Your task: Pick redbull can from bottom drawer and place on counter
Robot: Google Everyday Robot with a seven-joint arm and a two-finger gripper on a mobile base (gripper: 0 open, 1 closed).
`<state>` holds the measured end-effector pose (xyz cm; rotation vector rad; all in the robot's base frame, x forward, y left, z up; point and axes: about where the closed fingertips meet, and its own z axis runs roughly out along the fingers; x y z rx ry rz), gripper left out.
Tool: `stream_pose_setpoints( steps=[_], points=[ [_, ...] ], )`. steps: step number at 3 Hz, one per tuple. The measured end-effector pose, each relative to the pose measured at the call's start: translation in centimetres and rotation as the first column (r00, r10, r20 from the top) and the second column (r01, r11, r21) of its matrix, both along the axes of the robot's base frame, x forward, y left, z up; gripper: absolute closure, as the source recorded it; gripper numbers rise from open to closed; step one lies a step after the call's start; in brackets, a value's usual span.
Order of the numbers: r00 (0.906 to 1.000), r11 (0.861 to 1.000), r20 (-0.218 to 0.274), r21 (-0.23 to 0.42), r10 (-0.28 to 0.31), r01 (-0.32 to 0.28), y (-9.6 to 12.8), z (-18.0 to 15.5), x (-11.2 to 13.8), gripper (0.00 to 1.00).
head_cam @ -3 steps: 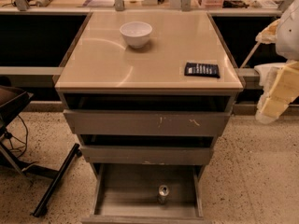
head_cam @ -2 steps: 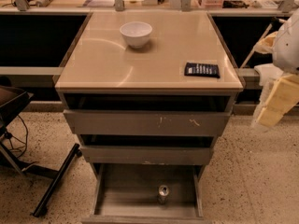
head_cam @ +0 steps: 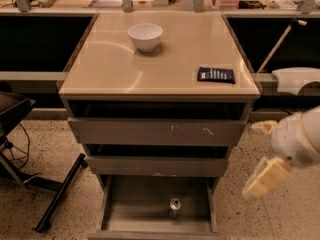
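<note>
- Silvery-grey, slim metal redbull can (head_cam: 174, 207): stands upright near the middle of the floor of the open, grey, box-shaped bottom drawer (head_cam: 131, 215). Its shiny round top faces up.
- My cream-coloured gripper (head_cam: 265, 178): hangs right of the cabinet, outside the drawer, over the speckled floor. The jaws stand open. The can is not in them.
- Governing relation: the can lies left of and below my jaws in this view, well apart, with the drawer's right wall between. The can's long axis is vertical.
- Judgement: the pick is not yet begun. A descent over that wall, onto the can's top, appears necessary.
- Glossy tan worktop (head_cam: 170, 66): carries a round white bowl (head_cam: 145, 36) and a dark flat packet (head_cam: 215, 74).
</note>
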<state>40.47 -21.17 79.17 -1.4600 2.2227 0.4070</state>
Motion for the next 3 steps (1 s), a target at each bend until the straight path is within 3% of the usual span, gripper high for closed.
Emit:
stream_pose_setpoints(
  steps=[1,2,3],
  points=[
    [0.9943,0.983,-0.043,0.153,-0.098,0.103,-0.6,-8.0,-1.7,0.00],
    [0.9789,0.953,-0.085,0.227,-0.186,0.201,-2.0,-13.7,-2.4,0.00],
    [0.9701,0.950,-0.055,0.195,-0.236,0.243,-3.6,-14.7,-2.4,0.00]
  ],
)
